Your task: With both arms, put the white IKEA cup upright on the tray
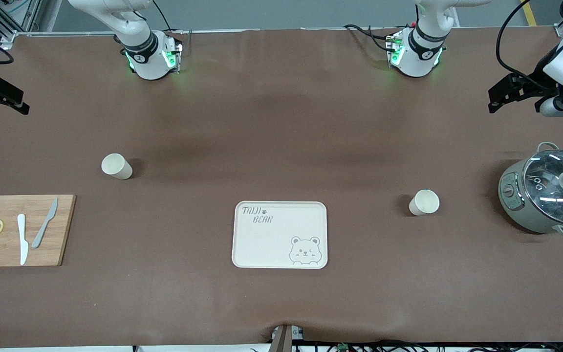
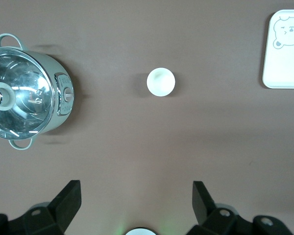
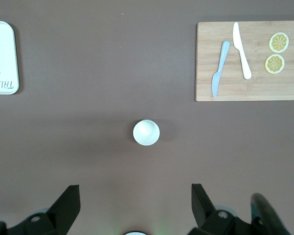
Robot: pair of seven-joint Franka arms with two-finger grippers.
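Observation:
Two white cups stand upright on the brown table. One cup (image 1: 116,166) is toward the right arm's end and shows in the right wrist view (image 3: 146,132). The other cup (image 1: 424,202) is toward the left arm's end and shows in the left wrist view (image 2: 160,82). The cream TAIJI BEAR tray (image 1: 271,244) lies between them, nearer the front camera, with nothing on it; its edge shows in both wrist views (image 2: 284,68) (image 3: 2,44). My left gripper (image 1: 499,98) (image 2: 135,188) is open and empty, high over its end of the table. My right gripper (image 1: 20,105) (image 3: 135,192) is open and empty, high over its end.
A wooden cutting board (image 1: 17,230) with two knives and two lemon slices lies at the right arm's end. A grey pot with a glass lid (image 1: 548,190) stands at the left arm's end, beside the cup there.

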